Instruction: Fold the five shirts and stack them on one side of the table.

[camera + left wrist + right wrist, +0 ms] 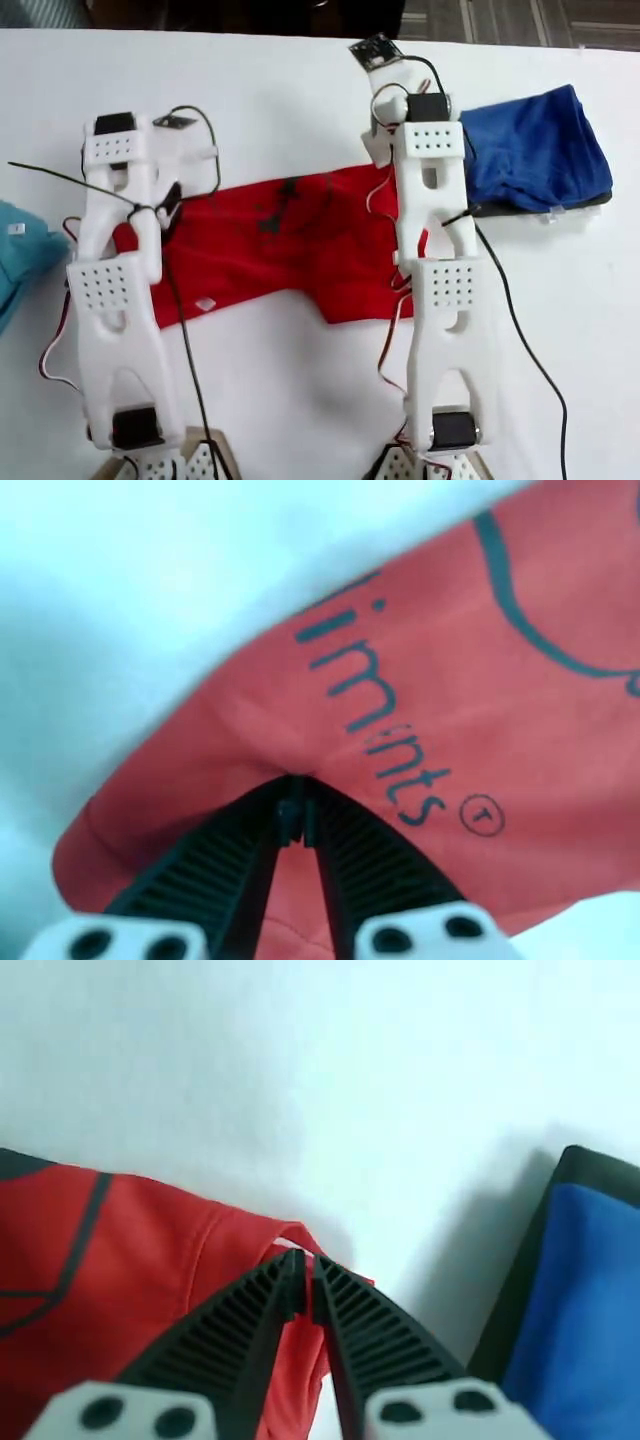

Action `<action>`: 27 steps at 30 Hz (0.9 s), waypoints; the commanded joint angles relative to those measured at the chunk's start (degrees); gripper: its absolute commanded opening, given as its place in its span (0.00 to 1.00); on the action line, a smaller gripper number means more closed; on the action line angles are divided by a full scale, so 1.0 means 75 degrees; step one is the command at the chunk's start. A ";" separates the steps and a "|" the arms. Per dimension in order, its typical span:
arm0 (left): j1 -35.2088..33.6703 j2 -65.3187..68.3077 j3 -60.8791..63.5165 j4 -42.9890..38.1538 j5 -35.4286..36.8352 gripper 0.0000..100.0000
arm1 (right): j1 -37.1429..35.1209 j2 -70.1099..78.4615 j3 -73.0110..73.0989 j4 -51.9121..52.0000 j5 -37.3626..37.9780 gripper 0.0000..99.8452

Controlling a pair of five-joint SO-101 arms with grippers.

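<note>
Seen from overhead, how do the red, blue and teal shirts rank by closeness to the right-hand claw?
1. red shirt, mid-table, pinched in the right gripper.
2. blue shirt, close by on the right.
3. teal shirt, far left edge.

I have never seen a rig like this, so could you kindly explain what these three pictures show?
These are two small white robot arms at a white table. The high view looks down from a fixed camera above. The other two views come from a camera on each arm's wrist, looking along its jaws. A red shirt lies spread out between the arms. A blue shirt sits folded on a black cloth beside the right arm. A teal shirt lies at the table's edge by the left arm. Each arm's jaws are shut, pinching the red shirt.
</note>
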 commanded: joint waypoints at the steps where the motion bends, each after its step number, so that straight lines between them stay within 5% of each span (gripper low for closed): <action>1: -0.0305 0.0152 -0.0064 -0.0023 -0.0012 0.03 | -0.0111 -0.0193 -0.0117 0.0686 -0.0059 0.04; 7: -0.0305 0.0152 -0.0064 -0.0023 -0.0012 0.03 | -0.0299 -0.0029 -0.0070 0.1049 -0.0070 0.17; 22: -0.0305 0.0152 -0.0064 -0.0035 0.0000 0.03 | -0.0404 0.0768 -0.0117 0.0615 -0.0070 0.13; 27: -0.0305 0.0152 -0.0064 -0.0035 0.0000 0.03 | -0.0229 0.0627 -0.0117 0.0006 -0.0070 0.03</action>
